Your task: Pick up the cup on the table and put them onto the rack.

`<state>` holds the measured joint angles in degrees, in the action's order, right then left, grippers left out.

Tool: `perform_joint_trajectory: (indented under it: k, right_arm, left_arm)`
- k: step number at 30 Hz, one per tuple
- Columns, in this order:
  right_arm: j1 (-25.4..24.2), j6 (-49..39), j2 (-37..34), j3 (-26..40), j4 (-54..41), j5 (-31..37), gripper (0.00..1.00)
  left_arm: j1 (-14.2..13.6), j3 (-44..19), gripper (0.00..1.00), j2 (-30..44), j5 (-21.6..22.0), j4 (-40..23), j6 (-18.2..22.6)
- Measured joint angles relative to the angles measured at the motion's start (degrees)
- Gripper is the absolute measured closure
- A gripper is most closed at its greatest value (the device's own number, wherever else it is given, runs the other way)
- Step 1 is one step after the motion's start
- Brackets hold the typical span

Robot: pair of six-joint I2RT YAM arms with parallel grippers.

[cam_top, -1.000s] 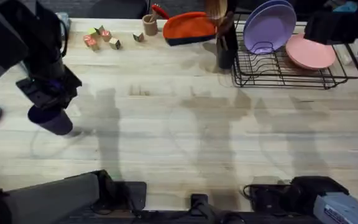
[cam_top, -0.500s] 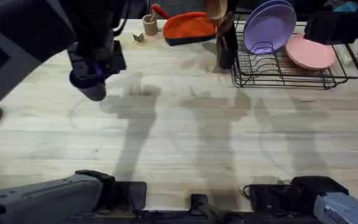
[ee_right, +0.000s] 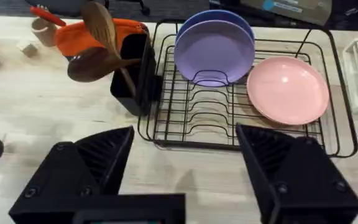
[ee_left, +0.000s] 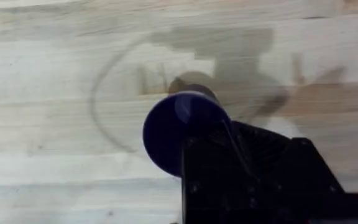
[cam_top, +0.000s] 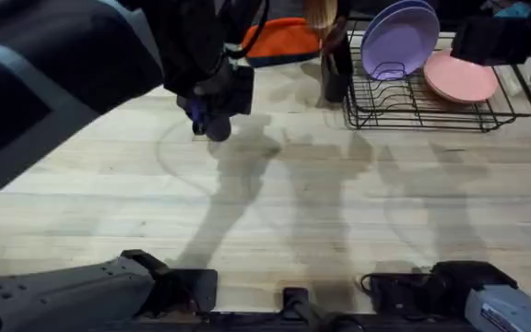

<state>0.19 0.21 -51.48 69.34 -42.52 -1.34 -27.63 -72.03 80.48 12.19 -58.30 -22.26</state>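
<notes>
Fingers of the left gripper (cam_top: 212, 109) clamp the cup (cam_top: 216, 127), which hangs above the surface (cam_top: 339, 212), well left of the rack (cam_top: 431, 106). Right gripper (ee_right: 182, 174) stands wide apart and empty, facing the rack with its plates (ee_right: 215, 50).

L end effector (cam_top: 212, 109) w/ cup (cam_top: 216, 127) above table (cam_top: 339, 212) — well left of rack (cam_top: 431, 106)

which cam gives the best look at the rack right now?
Right wrist. The black wire rack sits centred, with its slots, the upright purple plates and the leaning pink plate all plain. Overhead shows the rack small at the table's far right. The left wrist view looks at the cup over bare table instead.
</notes>
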Motion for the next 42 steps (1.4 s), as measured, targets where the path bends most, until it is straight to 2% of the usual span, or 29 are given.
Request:
perform_joint_trajectory:
  k: [7,12,18,19,22,30,42]
  right_arm:
    - [0.00,0.01,-0.01,0.00,0.00,0.00,0.007]
    - [0.00,0.00,-0.72,0.04,0.00,0.00,0.007]
    - [0.00,0.00,-1.03,0.04,-0.07,0.00,0.007]
    - [0.00,0.00,-1.01,0.04,-0.09,0.00,0.007]
    - [0.00,0.00,-1.01,0.04,-0.10,0.00,0.007]
    - [0.00,0.00,-1.03,0.04,-0.30,0.00,0.007]
    - [0.00,0.02,-1.01,0.04,-9.35,0.00,0.007]
  left_arm:
    - [-1.60,-7.62,0.961,1.77,-2.59,-3.07,0.81]
    - [-3.96,-16.26,0.961,8.10,-3.18,-7.41,1.16]
    - [-8.64,-25.28,0.961,17.03,-3.48,-9.05,2.77]
    - [-11.48,-29.22,0.960,20.35,-3.66,-9.24,3.36]
    - [-13.68,-32.27,0.960,22.61,-3.66,-9.26,3.71]
    - [-17.86,-35.30,0.960,25.83,-4.65,-8.51,4.11]
    - [-21.64,-35.32,0.960,25.97,-5.14,-1.13,6.22]
